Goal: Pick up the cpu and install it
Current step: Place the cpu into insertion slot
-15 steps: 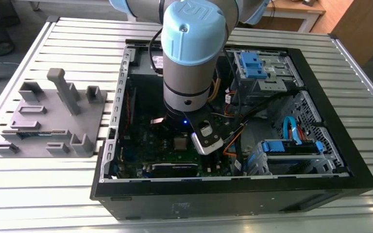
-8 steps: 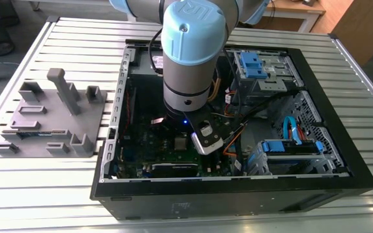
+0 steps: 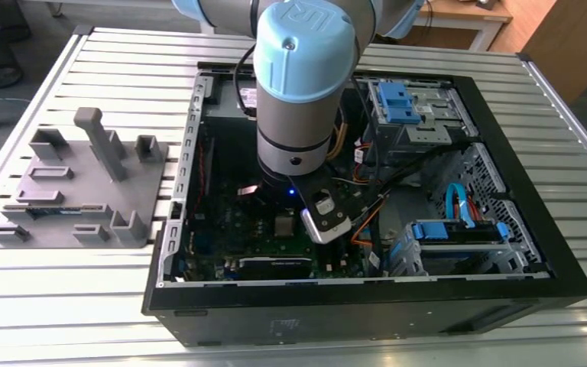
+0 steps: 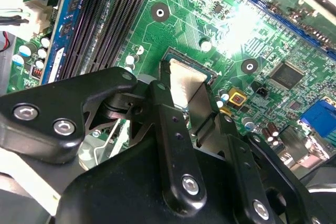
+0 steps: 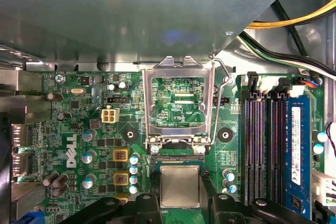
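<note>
Robot arm (image 3: 296, 84) w/ pale-blue joint caps reaches into the open black computer case (image 3: 375, 302), which lies on the slatted metal surface (image 3: 69, 306). In the exterior view the arm's own bulk hides much of the board. A grey plastic fixture block (image 3: 74, 187) sits on the surface at the exterior view's left, apart from the case.

In both wrist views the black hand (image 4: 186, 98) (image 5: 180, 203) is clamped on the cpu (image 4: 185, 85) (image 5: 180, 184), a small flat square chip w/ silvery-grey metal top, w/ a finger (image 4: 167, 124) against each opposite edge. Cpu is at the dark socket (image 5: 181, 160) on the green motherboard (image 5: 79, 129), right by the hinge of the silver metal load frame (image 5: 178, 103), which stands open. Can't tell if the chip is seated or just above the socket, as the hand covers one edge. Black memory slots (image 5: 262, 145) run beside the socket. Glare washes out a board patch (image 4: 241, 24), & a blurred grey panel (image 5: 131, 14) blocks the area behind the frame.
</note>
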Controlling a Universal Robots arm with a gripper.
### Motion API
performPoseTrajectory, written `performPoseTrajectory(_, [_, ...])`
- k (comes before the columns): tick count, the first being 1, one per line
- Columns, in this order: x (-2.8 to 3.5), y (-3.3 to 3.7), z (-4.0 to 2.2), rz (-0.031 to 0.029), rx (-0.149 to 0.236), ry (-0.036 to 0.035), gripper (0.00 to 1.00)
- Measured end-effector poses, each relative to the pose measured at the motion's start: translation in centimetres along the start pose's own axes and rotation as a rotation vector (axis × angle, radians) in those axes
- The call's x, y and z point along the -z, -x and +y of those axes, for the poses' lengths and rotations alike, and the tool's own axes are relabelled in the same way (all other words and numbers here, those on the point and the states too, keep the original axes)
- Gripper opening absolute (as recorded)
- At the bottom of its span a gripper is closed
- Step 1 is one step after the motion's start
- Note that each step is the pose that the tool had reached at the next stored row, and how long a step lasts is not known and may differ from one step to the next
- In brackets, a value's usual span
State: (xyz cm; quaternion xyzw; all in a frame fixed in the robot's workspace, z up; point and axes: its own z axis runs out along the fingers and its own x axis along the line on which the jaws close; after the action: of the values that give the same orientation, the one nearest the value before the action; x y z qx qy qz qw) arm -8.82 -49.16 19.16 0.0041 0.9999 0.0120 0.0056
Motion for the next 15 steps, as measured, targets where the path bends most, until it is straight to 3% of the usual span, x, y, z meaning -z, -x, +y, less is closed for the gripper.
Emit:
performPoseTrajectory(3, [0.31,0.0,0.01,0.0005,0.0,0.0001,0.39])
performPoseTrajectory(15, [0.35,0.0,0.01,0.0006,0.0,0.0006,0.39])
